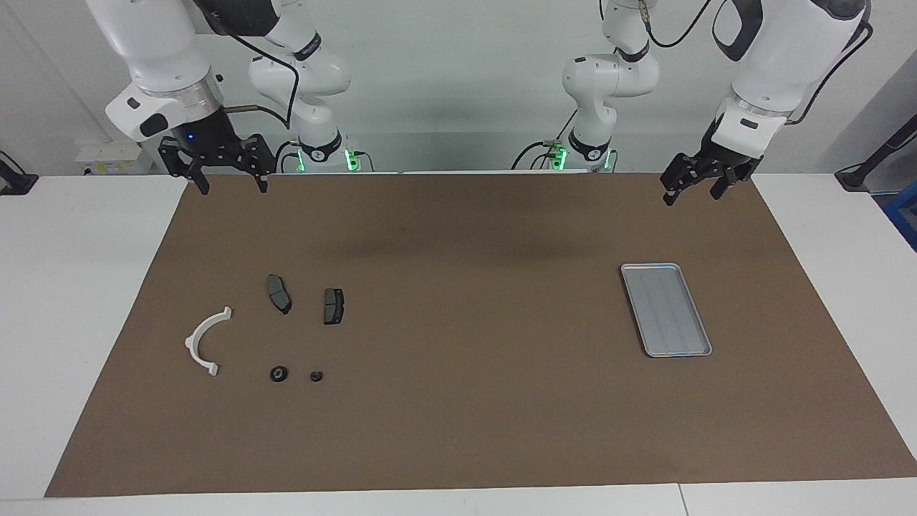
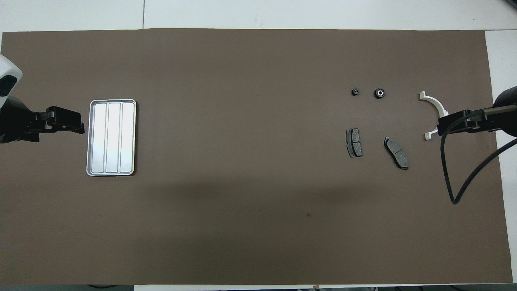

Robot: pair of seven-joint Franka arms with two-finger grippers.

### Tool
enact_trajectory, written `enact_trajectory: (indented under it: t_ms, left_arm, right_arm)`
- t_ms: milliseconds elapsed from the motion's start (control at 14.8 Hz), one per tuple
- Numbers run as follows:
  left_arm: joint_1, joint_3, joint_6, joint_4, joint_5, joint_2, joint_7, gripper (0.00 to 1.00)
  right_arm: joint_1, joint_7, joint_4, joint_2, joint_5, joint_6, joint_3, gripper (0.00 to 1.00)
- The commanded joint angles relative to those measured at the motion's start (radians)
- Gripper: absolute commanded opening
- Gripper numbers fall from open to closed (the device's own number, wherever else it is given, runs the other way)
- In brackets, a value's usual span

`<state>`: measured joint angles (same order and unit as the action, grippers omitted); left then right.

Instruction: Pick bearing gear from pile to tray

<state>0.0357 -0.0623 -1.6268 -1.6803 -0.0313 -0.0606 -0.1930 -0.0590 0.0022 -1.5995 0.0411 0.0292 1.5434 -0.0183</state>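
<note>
I had both arms waiting, raised over the two ends of the brown mat (image 1: 458, 401). The right gripper (image 1: 229, 188) hung with its fingers spread wide and nothing between them. The left gripper (image 1: 693, 192) hung over the mat at its own end, also spread and empty.

The pile lay toward the right arm's end. The two pads sat nearest the robots: one pad (image 1: 279, 293) tilted, the other pad (image 1: 333, 306) beside it, apart. Farther out lay the two small black round parts: the bigger ring (image 1: 279, 373), which I took for the bearing gear, and a smaller piece (image 1: 316, 375) just beside it. The white arc (image 1: 206, 341) curved at the outer side of the group, apart from the rest. Nothing touched anything else, and nothing lay on the ring or crowded it.

The tray (image 1: 666, 309) sat toward the left arm's end, well apart from the pile, with only bare mat between.

The overhead view showed me the ring's pale centre (image 2: 379, 93) and three long channels in the tray's floor (image 2: 111, 137). There the right gripper (image 2: 446, 125) covered part of the arc (image 2: 435, 106), and a black cable (image 2: 454, 178) looped over the mat. The facing view showed that gripper high and well clear of the arc.
</note>
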Motion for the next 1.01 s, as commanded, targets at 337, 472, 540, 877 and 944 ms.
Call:
enact_trajectory:
  t_ms: [337, 472, 540, 877, 944]
  left_arm:
    - [0.004, 0.007, 0.015, -0.009, -0.015, -0.018, 0.004, 1.0]
    - [0.004, 0.007, 0.015, -0.009, -0.015, -0.018, 0.004, 1.0]
    - [0.004, 0.007, 0.015, -0.009, -0.015, -0.018, 0.004, 1.0]
    - [0.004, 0.007, 0.015, -0.009, -0.015, -0.018, 0.004, 1.0]
    - [0.004, 0.007, 0.015, -0.009, -0.015, -0.018, 0.004, 1.0]
  right_arm:
    - [-0.002, -0.008, -0.011, 0.017, 0.003, 0.017, 0.0, 1.0]
    - [-0.001, -0.013, -0.004, 0.019, 0.0, 0.017, 0.0, 1.0]
    - [-0.002, -0.011, -0.004, 0.02, -0.002, 0.017, 0.001, 1.0]
    - [0.002, -0.036, -0.01, 0.034, -0.003, 0.009, 0.0, 1.0]
    - [-0.002, -0.039, -0.016, 0.039, -0.003, 0.015, 0.0, 1.0]
